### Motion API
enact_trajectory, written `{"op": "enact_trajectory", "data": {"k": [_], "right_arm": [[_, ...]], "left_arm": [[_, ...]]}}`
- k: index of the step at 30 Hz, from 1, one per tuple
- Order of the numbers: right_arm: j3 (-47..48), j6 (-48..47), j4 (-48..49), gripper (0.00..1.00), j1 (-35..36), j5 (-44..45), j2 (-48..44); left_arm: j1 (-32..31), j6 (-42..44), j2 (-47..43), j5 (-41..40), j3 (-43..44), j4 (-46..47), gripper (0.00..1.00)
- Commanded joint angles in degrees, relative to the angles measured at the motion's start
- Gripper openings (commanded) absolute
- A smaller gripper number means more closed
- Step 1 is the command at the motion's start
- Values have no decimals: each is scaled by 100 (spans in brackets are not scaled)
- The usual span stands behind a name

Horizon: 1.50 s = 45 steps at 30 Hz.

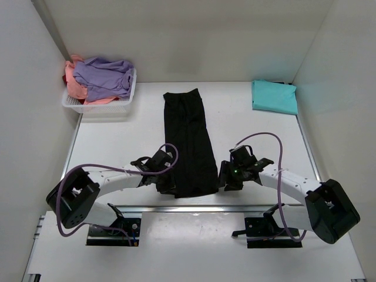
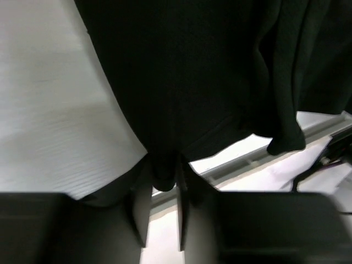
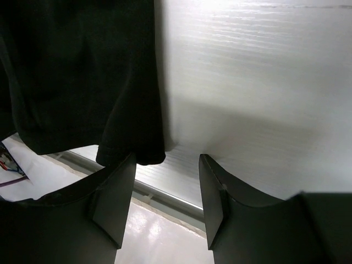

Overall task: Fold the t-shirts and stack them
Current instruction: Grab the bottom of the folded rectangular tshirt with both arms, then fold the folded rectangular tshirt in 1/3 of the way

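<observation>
A black cloth t-shirt (image 1: pixel 189 141), folded into a long strip, lies mid-frame on the white tabletop (image 1: pixel 117 141). Left fingers (image 2: pixel 140 209) pinch its lower-left corner, closed on cloth, while right fingers (image 3: pixel 115 203) stand apart beside its lower-right corner.

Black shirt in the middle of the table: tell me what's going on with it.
The black shirt, folded into a long strip, lies on the table. The left gripper pinches its near left corner. The right gripper is open beside the near right corner, not gripping. A folded teal shirt sits at the far right, and other shirts are heaped in the basket at the far left.
</observation>
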Motion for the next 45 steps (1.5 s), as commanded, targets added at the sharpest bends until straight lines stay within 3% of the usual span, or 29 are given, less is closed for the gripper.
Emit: {"op": "enact_trajectory", "data": {"k": [1,5,7,15,21,25,26,27,33,37,40,45], "right_arm": [[179,128,130,47,29,49,53],[338,189,-291,49,-102,111,-104],[337,190,-249,61,-199,59,-192],[320,348,164,64,11,-179,124],[154,401,419,49,47,-416,334],[-48,234,630,21,38,-635,501],[-49,173,578,6,73,-653,510],[-75,146,499,0,117,-636,519],[-313,23,-37,0,293,-820,-7],[-410,-117,-555,0,302,-1207,-350],[-235,-319,-871,0,162,-1400,-465],[923,-900,-1557,0,-242,-1480,87]], "left_arm": [[-106,11,121,-208,214,13,28],[-88,20,43,-207,170,-84,12],[-36,28,-10,-199,126,-145,10],[-45,19,-98,-225,64,-241,9],[-18,2,-195,-190,12,-259,8],[-18,-51,-379,-207,-225,-268,7],[-9,-85,-440,-225,-304,-251,7],[17,-68,-537,-208,-339,-311,7],[8,-252,-1151,-58,-726,-514,7],[52,-341,-1495,126,-718,-768,1],[209,-280,-1461,328,-358,-918,0],[649,125,-899,776,835,-1190,0]]}}
